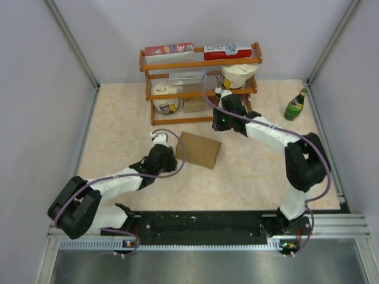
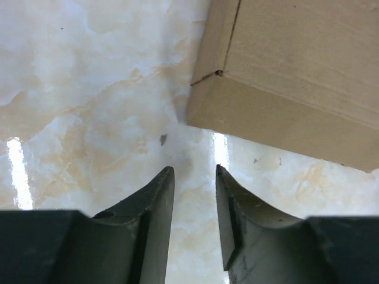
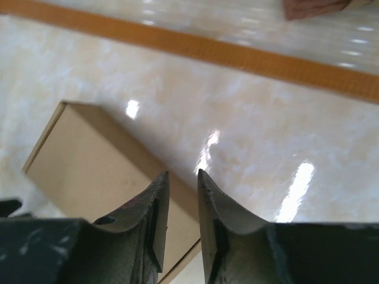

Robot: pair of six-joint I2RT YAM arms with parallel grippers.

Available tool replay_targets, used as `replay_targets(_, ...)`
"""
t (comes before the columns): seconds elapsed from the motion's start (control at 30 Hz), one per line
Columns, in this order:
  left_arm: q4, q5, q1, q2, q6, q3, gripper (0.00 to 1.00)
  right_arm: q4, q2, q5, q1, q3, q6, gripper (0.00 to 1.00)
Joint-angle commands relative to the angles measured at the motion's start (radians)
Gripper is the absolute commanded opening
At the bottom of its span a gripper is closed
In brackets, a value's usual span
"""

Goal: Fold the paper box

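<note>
The paper box [image 1: 198, 149] is a plain brown carton lying closed on the marble table [image 1: 118, 118], near its middle. My left gripper [image 1: 170, 155] sits just off the carton's left end, low over the table. In the left wrist view the paper box [image 2: 296, 59] fills the upper right, and the left gripper [image 2: 195, 168] is open over bare table, apart from the box corner. My right gripper [image 1: 218, 124] hovers above the box's far right corner. In the right wrist view the right gripper [image 3: 183, 172] shows a narrow empty gap, with the paper box [image 3: 89, 160] below and to the left.
A wooden shelf [image 1: 201, 77] stands at the back with red-and-white cartons on top and cups below; its bottom rail [image 3: 207, 47] crosses the right wrist view. A green bottle [image 1: 295, 105] stands at the back right. White walls close in both sides.
</note>
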Motion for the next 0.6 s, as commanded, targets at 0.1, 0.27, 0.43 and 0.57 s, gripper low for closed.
replay_targets(0.1, 0.086, 0.088, 0.004, -0.018, -0.034, 0.0, 0.0, -0.114, 0.179, 0.185, -0.031, 0.182, -0.065, 0.11)
replay_targets(0.27, 0.099, 0.094, 0.006, -0.002, -0.049, -0.002, 0.0, -0.151, 0.215, 0.17, -0.03, 0.164, -0.088, 0.05)
replay_targets(0.43, 0.065, 0.071, 0.007, 0.025, -0.046, 0.023, 0.0, -0.161, 0.178, 0.09, -0.015, 0.066, -0.116, 0.05)
replay_targets(0.57, 0.053, 0.061, 0.01, 0.042, -0.042, 0.035, 0.0, -0.161, 0.094, 0.012, 0.021, -0.045, -0.096, 0.07)
